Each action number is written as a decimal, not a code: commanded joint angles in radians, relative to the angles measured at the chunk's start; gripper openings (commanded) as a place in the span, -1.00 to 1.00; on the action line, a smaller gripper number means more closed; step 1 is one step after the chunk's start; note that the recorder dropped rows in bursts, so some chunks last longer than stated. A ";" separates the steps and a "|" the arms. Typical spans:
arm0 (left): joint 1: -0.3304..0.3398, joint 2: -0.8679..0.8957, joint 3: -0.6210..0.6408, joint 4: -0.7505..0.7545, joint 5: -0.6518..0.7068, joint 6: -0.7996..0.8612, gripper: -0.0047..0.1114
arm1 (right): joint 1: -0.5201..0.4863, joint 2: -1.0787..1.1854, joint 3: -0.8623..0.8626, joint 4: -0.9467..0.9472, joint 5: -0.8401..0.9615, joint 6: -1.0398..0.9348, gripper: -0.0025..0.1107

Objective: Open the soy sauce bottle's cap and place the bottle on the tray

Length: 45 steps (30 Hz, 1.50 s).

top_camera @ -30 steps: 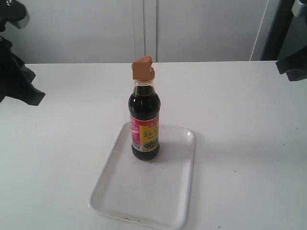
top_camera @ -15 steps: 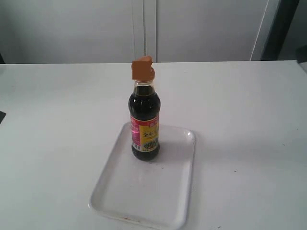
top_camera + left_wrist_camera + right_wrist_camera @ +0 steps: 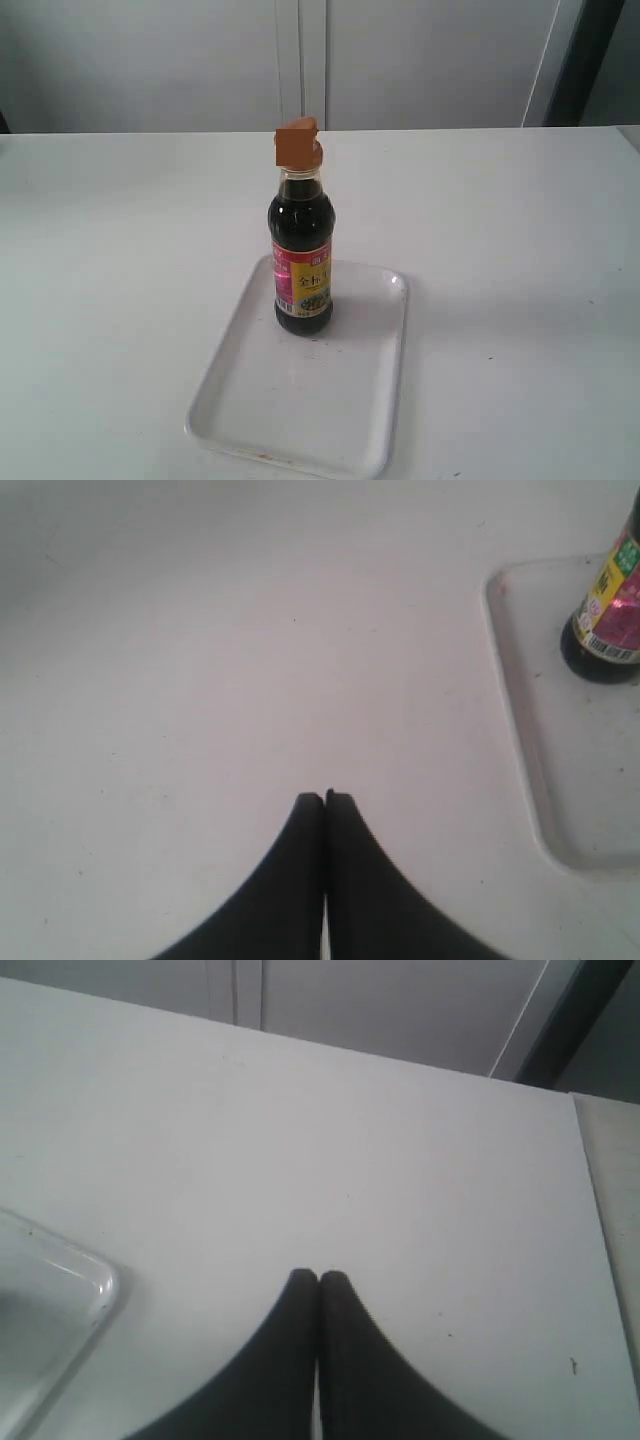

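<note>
Tips of my left end effector (image 3: 324,798) meet with no gap. Its two black tapered fingers (image 3: 285,890) are pressed together and hold nothing, above the plain white bench (image 3: 200,680). My right end effector (image 3: 319,1278) looks the same, with its black fingers (image 3: 280,1370) pinched together and empty over bare bench.

Neither end effector touches the flat white rectangular plastic tray (image 3: 300,410), which has rounded corners and a low raised rim. The left wrist camera catches the tray's rim and the foot of the bottle. The right wrist camera catches only one rounded corner.

In the exterior view the tray lies on the bench, near the middle and toward the near edge. The small clear soy sauce bottle (image 3: 301,260), filled with dark brown-black liquid and wearing a red and yellow label, stands upright at the tray's far end.

On the bottle's narrow neck sits the small orange-brown plastic cap (image 3: 297,143). Its top looks slightly tilted, and I cannot tell whether it is flipped open. Beyond the bottle the bench runs back to a pale grey panelled wall (image 3: 150,60).
</note>
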 commanded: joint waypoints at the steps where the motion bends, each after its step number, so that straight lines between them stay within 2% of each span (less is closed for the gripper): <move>1: 0.002 -0.087 0.064 0.004 -0.072 -0.013 -0.92 | -0.002 -0.096 0.056 0.009 -0.054 -0.015 -0.96; 10: 0.002 -0.209 0.142 0.015 -0.119 -0.013 -0.92 | -0.002 -0.304 0.185 0.009 -0.136 -0.057 -0.96; 19: 0.002 -0.322 0.228 0.013 -0.162 -0.040 -0.92 | -0.002 -0.412 0.285 0.009 -0.152 -0.057 -0.96; 29: 0.002 -0.443 0.268 0.013 -0.161 -0.056 -0.92 | -0.002 -0.528 0.343 0.021 -0.184 -0.037 -0.96; 45: 0.002 -0.456 0.268 0.021 -0.156 -0.050 -0.92 | -0.002 -0.535 0.343 0.021 -0.182 -0.025 -0.96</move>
